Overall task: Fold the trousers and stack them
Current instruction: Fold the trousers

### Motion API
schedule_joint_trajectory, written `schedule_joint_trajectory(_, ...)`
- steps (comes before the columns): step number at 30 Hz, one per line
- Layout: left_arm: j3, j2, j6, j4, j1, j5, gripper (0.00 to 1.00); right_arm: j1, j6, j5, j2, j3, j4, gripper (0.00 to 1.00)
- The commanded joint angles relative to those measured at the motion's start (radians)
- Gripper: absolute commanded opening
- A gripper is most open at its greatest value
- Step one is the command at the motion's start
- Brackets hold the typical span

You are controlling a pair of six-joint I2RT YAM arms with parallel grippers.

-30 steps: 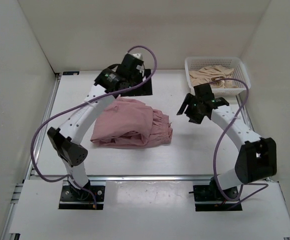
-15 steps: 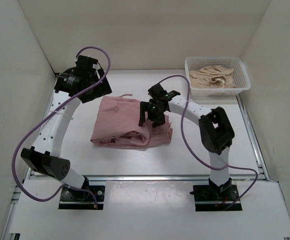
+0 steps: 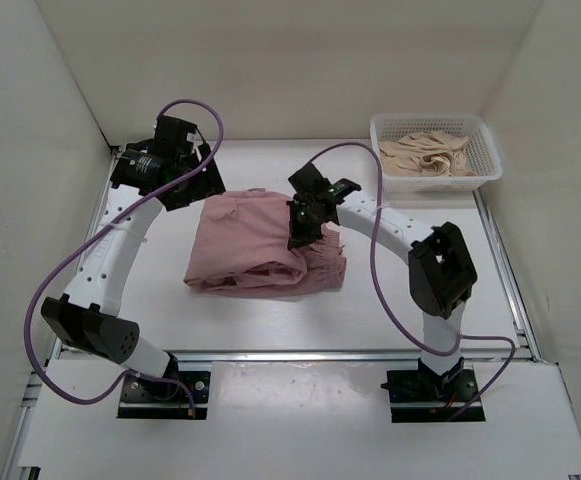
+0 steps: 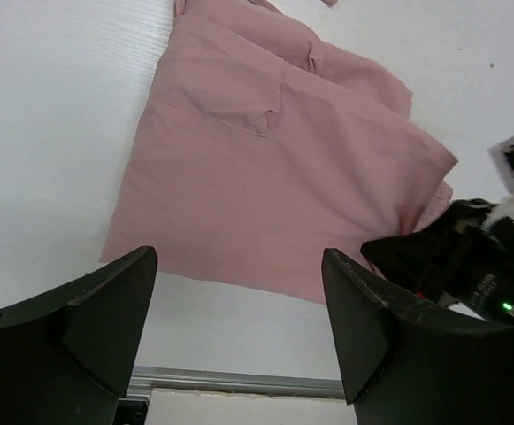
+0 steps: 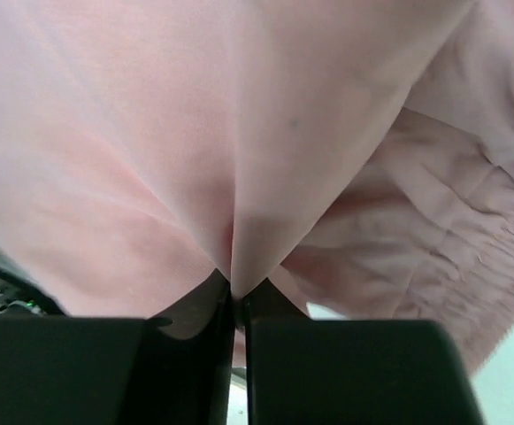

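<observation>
Left side: the left gripper (image 3: pixel 192 188) hangs over the far-left part of the worktop (image 3: pixel 390 300), just beside the far-left corner of the garment. Its jaws stand wide apart. In the left wrist view both black fingers (image 4: pixel 80 319) are spread, with only pink cloth and bare worktop showing in the gap between them. Released, nothing grasped, no contact with the fabric seen.

Centre: the trousers (image 3: pixel 250 250) lie folded into a compact, roughly rectangular bundle at mid-worktop, a little left of centre and away from all four edges. The top layer is mostly smooth. A patch pocket (image 4: pixel 221 88) shows on it in the left wrist view. The gathered waistband (image 3: pixel 325 262) bunches in wrinkles along the right side of the bundle, under the top layer.

Right of centre: the right gripper (image 3: pixel 303 225) is down on the far-right part of the bundle. It is clenched on a pinch of the top layer. In the right wrist view the pink cloth draws into a single crease that runs straight into the closed fingertips (image 5: pixel 265 305), and the cloth fans out from that point. Gathered folds show to the right of the pinch.

Far-right corner: a white basket (image 3: pixel 470 178) sits against the corner with beige cloth (image 3: pixel 425 152) heaped inside, well apart from the trousers and both grippers.
</observation>
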Motion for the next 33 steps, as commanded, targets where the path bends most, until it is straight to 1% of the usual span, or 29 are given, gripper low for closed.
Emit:
schedule_joint_trajectory(1, -0.018, -0.028, 0.018, 0.017, 0.007, 0.022, 0.86, 0.003, -0.018, 0.067, -0.090, 0.069, -0.054, 0.05)
schedule_joint_trajectory(3, -0.027, -0.028, 0.018, 0.028, 0.007, 0.022, 0.86, 0.003, -0.018, 0.078, -0.102, 0.081, -0.063, 0.01)
schedule_joint_trajectory(9, 0.001, -0.018, 0.027, 0.028, 0.007, 0.022, 0.86, 0.012, -0.018, 0.112, -0.206, 0.092, -0.102, 0.01)
schedule_joint_trajectory(15, 0.010, 0.002, 0.036, 0.028, 0.007, 0.035, 0.86, 0.001, -0.009, 0.144, -0.335, -0.051, -0.122, 0.01)
schedule_joint_trajectory(19, 0.010, 0.021, 0.036, 0.048, 0.007, 0.072, 0.86, -0.023, 0.021, 0.226, -0.415, -0.179, -0.122, 0.01)
schedule_joint_trajectory(20, 0.001, 0.022, 0.036, 0.048, 0.007, 0.072, 0.86, -0.038, 0.030, 0.237, -0.432, -0.225, -0.122, 0.01)
schedule_joint_trajectory(22, 0.001, 0.031, 0.036, 0.057, 0.007, 0.072, 0.86, -0.066, 0.030, 0.246, -0.473, -0.262, -0.122, 0.01)
schedule_joint_trajectory(27, -0.010, 0.042, 0.036, 0.066, -0.011, 0.081, 0.86, -0.132, 0.083, 0.392, -0.587, -0.419, -0.148, 0.01)
schedule_joint_trajectory(29, -0.051, 0.042, 0.036, 0.078, -0.011, 0.081, 0.86, -0.163, 0.093, 0.405, -0.610, -0.471, -0.139, 0.01)
schedule_joint_trajectory(30, -0.062, 0.042, 0.036, 0.088, -0.011, 0.081, 0.86, -0.173, 0.093, 0.405, -0.610, -0.506, -0.139, 0.10)
schedule_joint_trajectory(31, -0.082, 0.051, 0.036, 0.088, -0.011, 0.090, 0.86, -0.189, 0.093, 0.414, -0.610, -0.522, -0.139, 0.23)
schedule_joint_trajectory(32, -0.091, 0.051, 0.036, 0.097, -0.021, 0.091, 0.86, -0.189, 0.093, 0.429, -0.610, -0.534, -0.139, 0.43)
schedule_joint_trajectory(33, -0.091, 0.051, 0.036, 0.097, -0.021, 0.091, 0.86, -0.200, 0.093, 0.429, -0.610, -0.545, -0.139, 0.79)
